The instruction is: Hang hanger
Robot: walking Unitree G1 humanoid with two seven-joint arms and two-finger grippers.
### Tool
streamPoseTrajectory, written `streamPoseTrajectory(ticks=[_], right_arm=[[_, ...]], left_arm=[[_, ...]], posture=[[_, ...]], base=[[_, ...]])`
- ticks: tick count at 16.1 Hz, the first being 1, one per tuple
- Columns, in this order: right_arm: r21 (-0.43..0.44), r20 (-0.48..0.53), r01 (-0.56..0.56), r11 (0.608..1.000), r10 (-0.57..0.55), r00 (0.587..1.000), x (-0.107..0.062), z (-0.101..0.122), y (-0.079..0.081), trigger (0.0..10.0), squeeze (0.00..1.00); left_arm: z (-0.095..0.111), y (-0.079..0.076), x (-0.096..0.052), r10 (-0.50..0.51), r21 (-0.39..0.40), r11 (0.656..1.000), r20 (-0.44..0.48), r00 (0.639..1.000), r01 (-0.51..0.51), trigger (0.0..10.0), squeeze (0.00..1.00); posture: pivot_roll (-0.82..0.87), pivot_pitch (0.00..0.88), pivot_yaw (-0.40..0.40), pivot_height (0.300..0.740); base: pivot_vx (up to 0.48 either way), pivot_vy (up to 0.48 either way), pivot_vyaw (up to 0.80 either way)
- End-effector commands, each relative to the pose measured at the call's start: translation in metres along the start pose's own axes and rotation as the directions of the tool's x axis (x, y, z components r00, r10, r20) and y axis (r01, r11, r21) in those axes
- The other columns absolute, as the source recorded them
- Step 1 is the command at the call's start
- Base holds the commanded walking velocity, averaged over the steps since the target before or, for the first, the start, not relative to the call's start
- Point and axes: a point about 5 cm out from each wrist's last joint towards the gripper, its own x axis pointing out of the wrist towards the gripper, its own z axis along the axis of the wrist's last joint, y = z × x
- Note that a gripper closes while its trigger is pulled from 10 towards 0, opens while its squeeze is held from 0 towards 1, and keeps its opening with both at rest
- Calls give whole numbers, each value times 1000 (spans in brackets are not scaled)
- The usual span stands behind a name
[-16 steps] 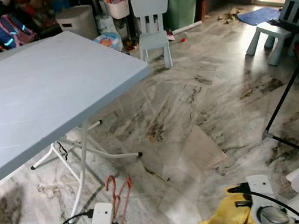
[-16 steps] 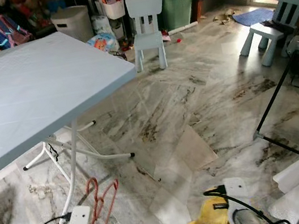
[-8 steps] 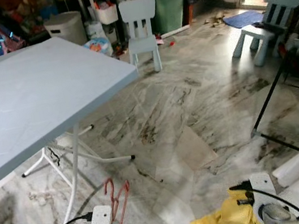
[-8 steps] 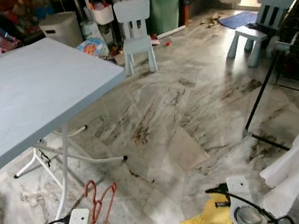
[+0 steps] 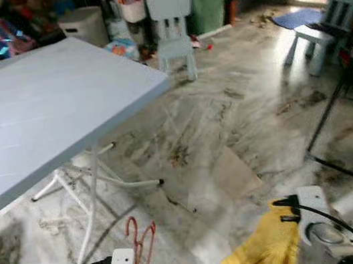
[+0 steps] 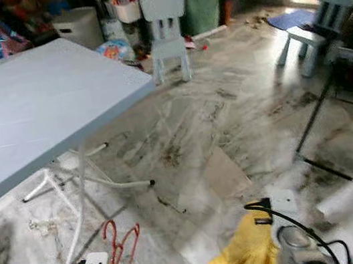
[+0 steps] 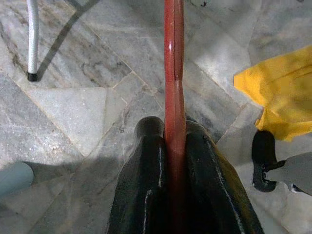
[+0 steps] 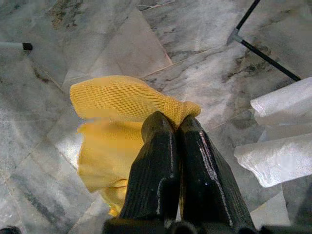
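My left gripper is clamped on the red hanger, my right gripper on yellow cloth — walking could snag the hanger's hook on the desk leg.

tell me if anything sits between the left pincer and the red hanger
Nothing does. The left pincer is already shut on the thin red wire hanger, whose bar runs straight out from between the two black fingers. The right pincer is shut on a yellow knitted cloth. No rail to hang it on can be made out.

Glossy red hanger, knitted yellow cloth — polished marble floor
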Motion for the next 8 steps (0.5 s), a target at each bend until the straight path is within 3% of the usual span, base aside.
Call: streamPoseTrajectory(ticks=[1, 8], right_arm=[[-5, 19, -17, 1000, 17, 1000, 1, 3, 7, 10000, 0], [-38, -16, -20, 999, 19, 1000, -2, -9, 12, 10000, 0]], left_arm=[[0, 7, -1, 18, 2, 1000, -4, 1000, -18, 10000, 0], [-3, 2, -1, 3, 28, 1000, -16, 1000, -3, 10000, 0]], posture=[[8, 0, 27, 740], [15, 0, 42, 740]], base=[[0, 480, 0], [0, 480, 0]])
